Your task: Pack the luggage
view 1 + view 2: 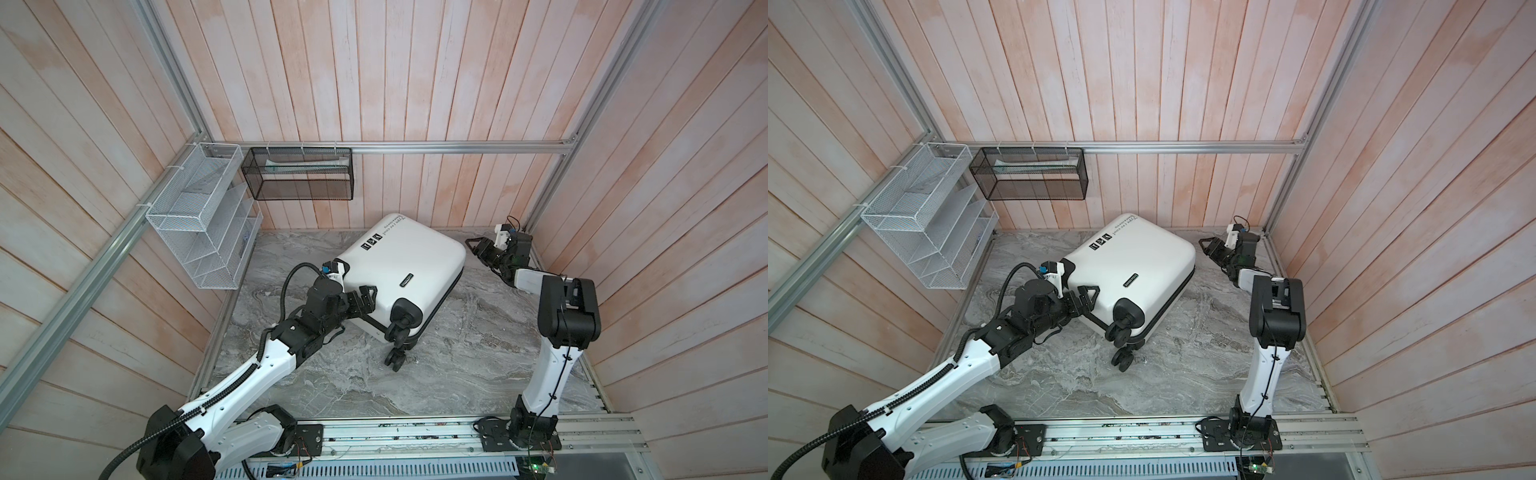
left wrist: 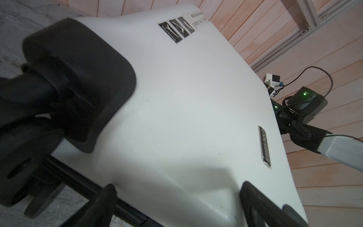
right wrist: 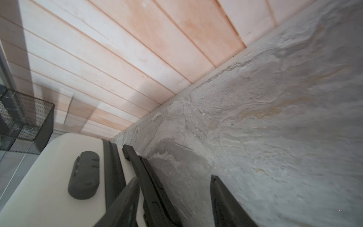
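The luggage (image 1: 409, 262) (image 1: 1138, 259), a white hard-shell suitcase, lies shut and tilted on the marble tabletop (image 1: 457, 357), with its black wheels (image 1: 405, 322) toward the front. My left gripper (image 1: 365, 300) (image 1: 1090, 297) (image 2: 178, 188) is open and straddles the shell's near-left edge by a wheel housing (image 2: 78, 78). My right gripper (image 1: 473, 249) (image 1: 1206, 245) (image 3: 174, 178) is open at the suitcase's far-right side. The black side handle (image 3: 141, 167) runs between its fingers, close to one of them. A black lock (image 3: 84, 175) sits on that side.
A white wire rack (image 1: 199, 220) hangs on the left wall. A black mesh basket (image 1: 299, 174) hangs on the back rail with a long pale item inside. Wooden walls close in three sides. An aluminium rail (image 1: 415, 432) runs along the front.
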Controlling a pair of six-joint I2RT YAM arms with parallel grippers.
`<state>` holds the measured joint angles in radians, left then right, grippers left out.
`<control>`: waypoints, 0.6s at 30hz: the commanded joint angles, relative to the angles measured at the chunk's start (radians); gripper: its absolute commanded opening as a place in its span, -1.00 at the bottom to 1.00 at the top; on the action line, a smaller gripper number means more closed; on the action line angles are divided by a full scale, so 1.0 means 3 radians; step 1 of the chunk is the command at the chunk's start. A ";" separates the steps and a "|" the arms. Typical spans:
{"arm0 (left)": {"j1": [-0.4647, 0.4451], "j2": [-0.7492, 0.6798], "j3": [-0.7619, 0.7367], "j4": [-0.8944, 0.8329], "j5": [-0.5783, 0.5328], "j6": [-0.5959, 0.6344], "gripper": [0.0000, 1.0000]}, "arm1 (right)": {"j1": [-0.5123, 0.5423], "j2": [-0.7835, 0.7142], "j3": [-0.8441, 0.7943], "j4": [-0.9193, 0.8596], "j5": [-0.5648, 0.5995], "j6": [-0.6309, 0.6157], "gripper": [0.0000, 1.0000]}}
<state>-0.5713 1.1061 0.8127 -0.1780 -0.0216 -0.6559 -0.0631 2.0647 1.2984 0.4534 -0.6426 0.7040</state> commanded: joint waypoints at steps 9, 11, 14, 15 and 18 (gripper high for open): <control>0.0367 0.0226 0.0244 0.0230 0.0446 0.0562 1.00 | 0.0209 0.0164 0.0128 -0.0030 -0.0947 -0.0270 -0.10; 0.0425 0.0276 0.0283 0.0272 0.0525 0.0634 1.00 | 0.0248 0.0060 -0.0001 -0.0011 -0.0997 -0.0332 -0.17; 0.0484 0.0397 0.0356 0.0333 0.0637 0.0740 1.00 | 0.0319 -0.0163 -0.0275 0.0023 -0.1032 -0.0425 -0.22; 0.0497 0.0451 0.0392 0.0354 0.0668 0.0771 1.00 | 0.0350 -0.0257 -0.0386 0.0028 -0.1010 -0.0456 -0.23; 0.0529 0.0624 0.0492 0.0438 0.0760 0.0859 1.00 | 0.0431 -0.0530 -0.0748 0.0074 -0.0954 -0.0524 -0.24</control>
<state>-0.4034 1.2438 0.9115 -0.1429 0.0971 -0.4561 -0.0158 1.9957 1.1450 0.4725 -0.8253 0.5999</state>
